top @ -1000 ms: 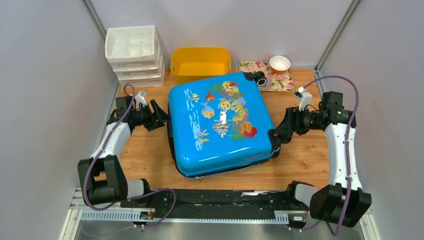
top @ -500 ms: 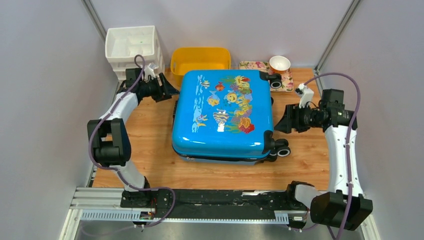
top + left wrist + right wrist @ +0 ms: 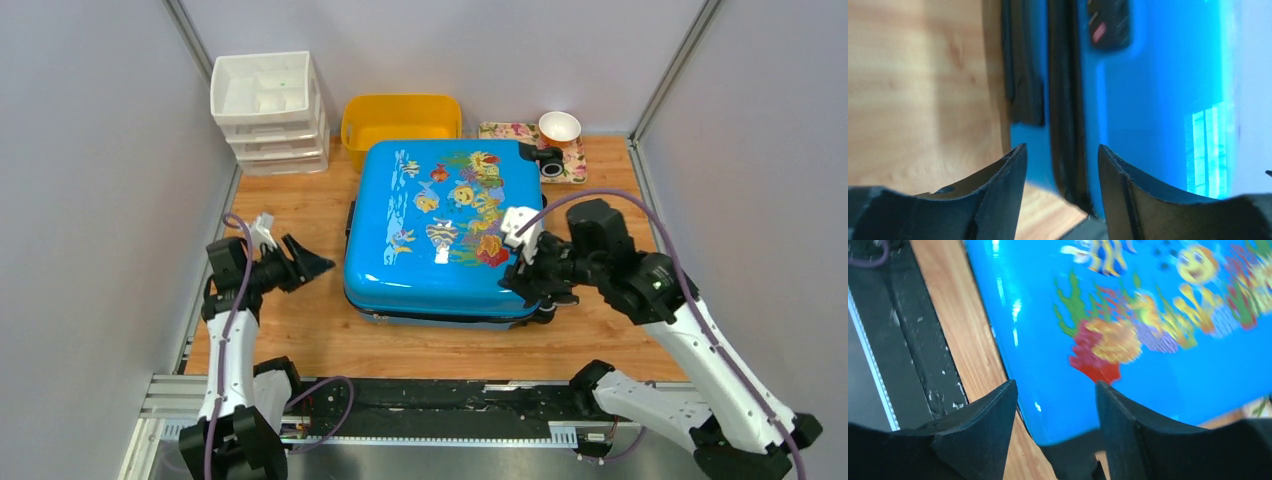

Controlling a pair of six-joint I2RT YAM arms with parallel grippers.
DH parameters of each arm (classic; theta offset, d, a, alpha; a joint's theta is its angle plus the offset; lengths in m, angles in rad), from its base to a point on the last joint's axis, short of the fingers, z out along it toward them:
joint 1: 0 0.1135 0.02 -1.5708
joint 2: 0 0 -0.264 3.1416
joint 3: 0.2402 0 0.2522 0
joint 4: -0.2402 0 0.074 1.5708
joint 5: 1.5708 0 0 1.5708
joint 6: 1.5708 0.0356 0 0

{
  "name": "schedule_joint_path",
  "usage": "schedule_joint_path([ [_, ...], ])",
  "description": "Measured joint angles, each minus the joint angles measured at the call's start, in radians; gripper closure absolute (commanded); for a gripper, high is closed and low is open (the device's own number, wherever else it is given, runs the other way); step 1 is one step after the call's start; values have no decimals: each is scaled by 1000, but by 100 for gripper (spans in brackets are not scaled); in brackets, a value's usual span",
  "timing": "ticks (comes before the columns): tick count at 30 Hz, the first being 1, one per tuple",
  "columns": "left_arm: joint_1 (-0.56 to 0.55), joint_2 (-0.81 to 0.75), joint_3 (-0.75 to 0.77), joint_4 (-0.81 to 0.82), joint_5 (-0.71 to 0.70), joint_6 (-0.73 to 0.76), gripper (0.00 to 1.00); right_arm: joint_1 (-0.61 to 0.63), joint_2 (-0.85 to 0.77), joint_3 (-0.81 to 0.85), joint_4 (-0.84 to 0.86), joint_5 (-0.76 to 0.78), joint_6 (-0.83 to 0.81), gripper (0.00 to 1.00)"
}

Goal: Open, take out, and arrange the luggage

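Blue and glossy, the luggage [image 3: 440, 230] lay flat and shut in the middle of the wooden table [image 3: 300, 330], its fish and coral print facing up. Judging by the closed shell, the task was still near its start: the case had been turned on the table, but nothing had been opened or taken out.

The left gripper [image 3: 310, 265] hung just off the case's left side, not touching it, its fingers apart and holding nothing. Its wrist camera looked along the dark seam [image 3: 1065, 100] that runs between the two halves of the shell. The right gripper [image 3: 522, 282] hovered over the near right corner of the lid, fingers likewise spread and empty. Whether it touched the shell could not be told.

Behind the case stood a yellow tub [image 3: 400, 125], very close to its far edge. A white drawer unit [image 3: 265, 110] sat at the far left. A floral tray [image 3: 565, 160] with a small bowl [image 3: 559, 126] lay at the far right, beside one of the case's black wheels [image 3: 550, 168]. A lid swinging towards the back would probably meet the tub.
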Motion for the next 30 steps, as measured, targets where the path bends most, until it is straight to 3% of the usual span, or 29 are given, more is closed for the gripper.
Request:
schedule_joint_path([
  [3, -23, -33, -137, -40, 21, -28, 46, 196, 33, -14, 25, 73, -60, 46],
  [7, -81, -2, -179, -15, 14, -63, 51, 441, 95, -38, 66, 141, -120, 49],
  [12, -153, 109, -136, 57, 7, -105, 56, 672, 227, -80, 212, 232, -131, 69],
  [18, -234, 344, -7, 186, -9, -144, 58, 710, 433, -87, 397, 377, -131, 85],
  [22, -226, 392, 37, 256, -51, -151, 50, 679, 568, -49, 467, 448, -122, 92],
  [25, -190, 305, -28, 338, -63, -169, 43, 656, 631, -5, 475, 436, -92, 94],
  [30, -128, 13, -212, 363, -57, -152, 39, 606, 683, 63, 494, 403, -41, 94],
])
